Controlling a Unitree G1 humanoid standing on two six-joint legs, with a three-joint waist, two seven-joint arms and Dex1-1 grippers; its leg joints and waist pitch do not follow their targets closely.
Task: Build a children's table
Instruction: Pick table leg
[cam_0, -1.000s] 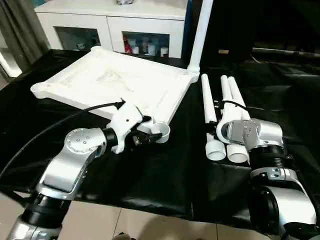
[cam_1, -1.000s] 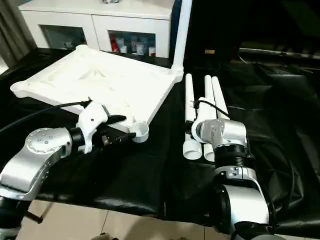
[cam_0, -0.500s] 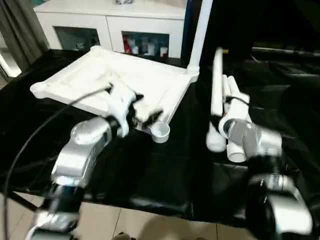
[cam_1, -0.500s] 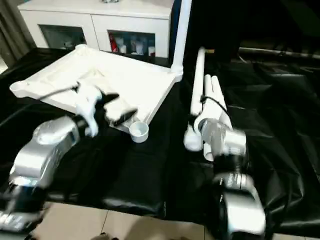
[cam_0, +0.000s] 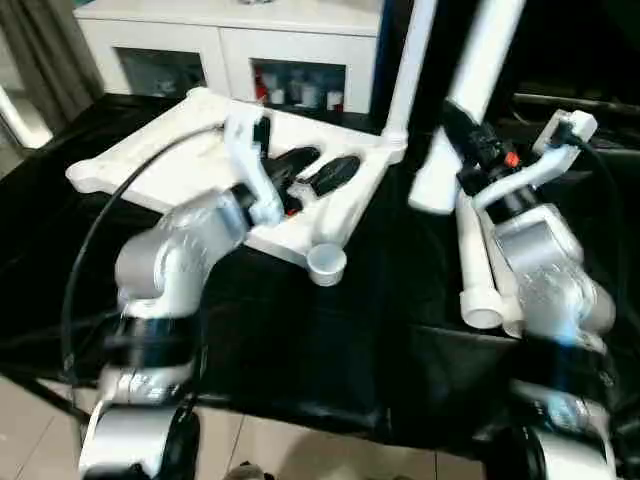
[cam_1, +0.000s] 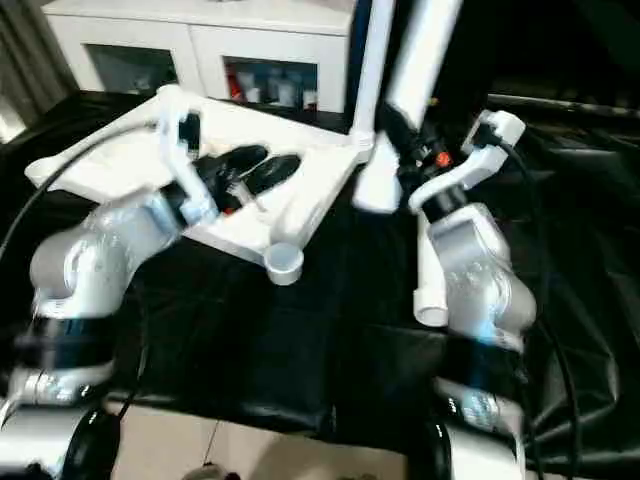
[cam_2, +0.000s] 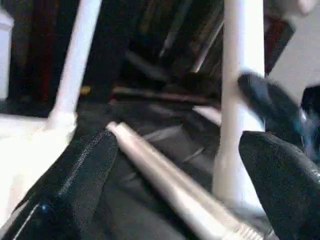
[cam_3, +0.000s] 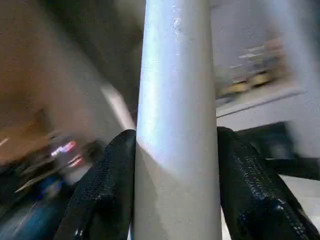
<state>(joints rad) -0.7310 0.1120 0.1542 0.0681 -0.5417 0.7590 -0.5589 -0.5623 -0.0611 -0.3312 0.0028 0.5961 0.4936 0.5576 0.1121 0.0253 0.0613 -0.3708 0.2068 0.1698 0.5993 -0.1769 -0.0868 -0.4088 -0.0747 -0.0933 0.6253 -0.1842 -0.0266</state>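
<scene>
- Right gripper (cam_3: 175, 200): both black fingers are clamped against opposite sides of a white tapered leg (cam_0: 470, 90). The leg is held raised and near upright, wide end down, above the black cloth (cam_0: 330, 340).
- Left gripper (cam_0: 315, 172): fingers spread wide, holding nothing, hovering over the ribbed underside of the tabletop (cam_0: 170, 160).
- Tabletop: lies upside down on the cloth. One fitted leg (cam_0: 410, 60) stands in the far corner socket on the robot's right. The near corner socket (cam_0: 326, 264) is empty.
- Remaining legs (cam_0: 480, 270): lying side by side on the cloth beneath the right arm.
- Step in hand, as judged: carrying the second leg to a socket.
- Next move: hand the leg over to the left gripper.
</scene>
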